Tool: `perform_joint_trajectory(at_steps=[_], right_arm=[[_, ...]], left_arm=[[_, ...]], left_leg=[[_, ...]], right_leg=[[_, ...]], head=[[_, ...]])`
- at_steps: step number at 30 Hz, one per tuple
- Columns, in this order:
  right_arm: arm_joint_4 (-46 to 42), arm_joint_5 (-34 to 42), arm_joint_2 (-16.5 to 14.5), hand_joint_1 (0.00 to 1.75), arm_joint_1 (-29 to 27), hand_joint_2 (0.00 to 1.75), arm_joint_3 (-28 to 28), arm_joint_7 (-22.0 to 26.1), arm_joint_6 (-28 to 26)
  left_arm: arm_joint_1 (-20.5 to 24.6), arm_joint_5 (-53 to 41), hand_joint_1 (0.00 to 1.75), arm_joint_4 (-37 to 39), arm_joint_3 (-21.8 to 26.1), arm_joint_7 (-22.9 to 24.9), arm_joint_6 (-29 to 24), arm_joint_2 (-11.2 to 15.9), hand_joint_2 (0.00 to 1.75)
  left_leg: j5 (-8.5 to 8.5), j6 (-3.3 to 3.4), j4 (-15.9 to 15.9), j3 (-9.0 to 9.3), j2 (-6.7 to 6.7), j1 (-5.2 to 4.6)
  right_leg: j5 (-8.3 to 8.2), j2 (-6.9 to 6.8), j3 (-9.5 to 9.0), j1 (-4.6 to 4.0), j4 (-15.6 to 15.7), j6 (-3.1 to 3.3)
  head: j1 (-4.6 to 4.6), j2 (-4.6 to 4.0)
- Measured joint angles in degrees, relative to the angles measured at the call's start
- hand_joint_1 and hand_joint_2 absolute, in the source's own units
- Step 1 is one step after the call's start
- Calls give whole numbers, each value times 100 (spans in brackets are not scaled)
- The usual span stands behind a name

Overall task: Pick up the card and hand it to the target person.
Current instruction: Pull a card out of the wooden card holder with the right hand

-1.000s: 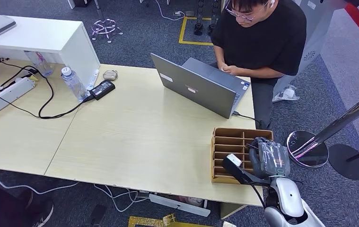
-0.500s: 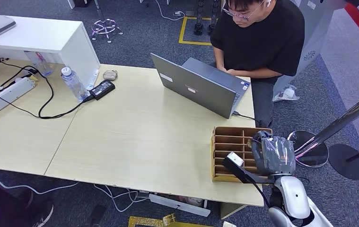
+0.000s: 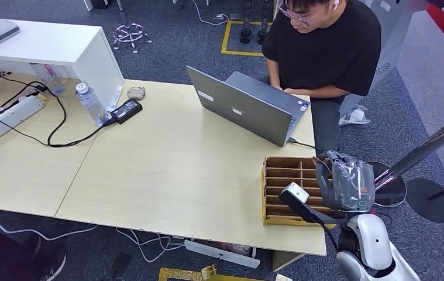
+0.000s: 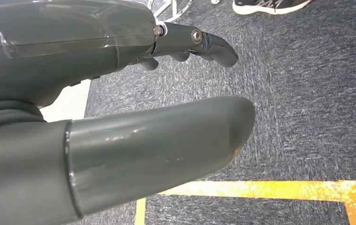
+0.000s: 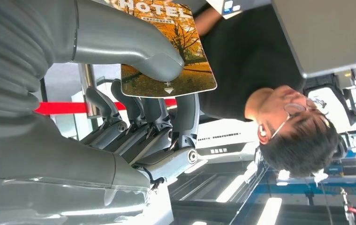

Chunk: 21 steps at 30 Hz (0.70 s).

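In the right wrist view, my right hand (image 5: 133, 101) pinches a card (image 5: 173, 51) between thumb and fingers. It has an orange autumn picture and the word HOTEL on it. In the head view the right hand (image 3: 346, 181) hovers over the right end of a slotted wooden box (image 3: 286, 181) at the table's near right corner; the hand hides the card there. The person (image 3: 324, 52) in a black shirt sits behind a grey laptop (image 3: 248, 105), head bent toward it. My left hand (image 4: 119, 117) hangs over the carpet with fingers apart and nothing in it.
The pale wooden table (image 3: 167, 170) carries a water bottle (image 3: 90, 102), a power strip (image 3: 9, 117) and cables at the left. A white cabinet (image 3: 50, 44) stands at the back left. A metal stanchion base (image 3: 383, 187) sits on the floor just right of the table.
My right hand has lifted off the wooden box and moved right and farther away, toward the person. The person has stayed at the laptop.
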<state>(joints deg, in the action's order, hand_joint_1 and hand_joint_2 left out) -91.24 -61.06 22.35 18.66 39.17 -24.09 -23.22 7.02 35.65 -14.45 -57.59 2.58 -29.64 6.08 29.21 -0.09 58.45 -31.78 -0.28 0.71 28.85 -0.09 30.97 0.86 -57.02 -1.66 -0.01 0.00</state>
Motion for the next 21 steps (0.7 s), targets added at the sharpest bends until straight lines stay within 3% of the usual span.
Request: perform_joint_trajectory(at_steps=[21], right_arm=[[1078, 1017, -137, 152, 855, 175, 40, 672, -171]], left_arm=[[3, -112, 0, 0, -2, 270, 253, -38, 0]], left_leg=[[0, 0, 0, -4, -1, 0]], right_leg=[[0, -3, 0, 0, -1, 0]], head=[[1, 0]])
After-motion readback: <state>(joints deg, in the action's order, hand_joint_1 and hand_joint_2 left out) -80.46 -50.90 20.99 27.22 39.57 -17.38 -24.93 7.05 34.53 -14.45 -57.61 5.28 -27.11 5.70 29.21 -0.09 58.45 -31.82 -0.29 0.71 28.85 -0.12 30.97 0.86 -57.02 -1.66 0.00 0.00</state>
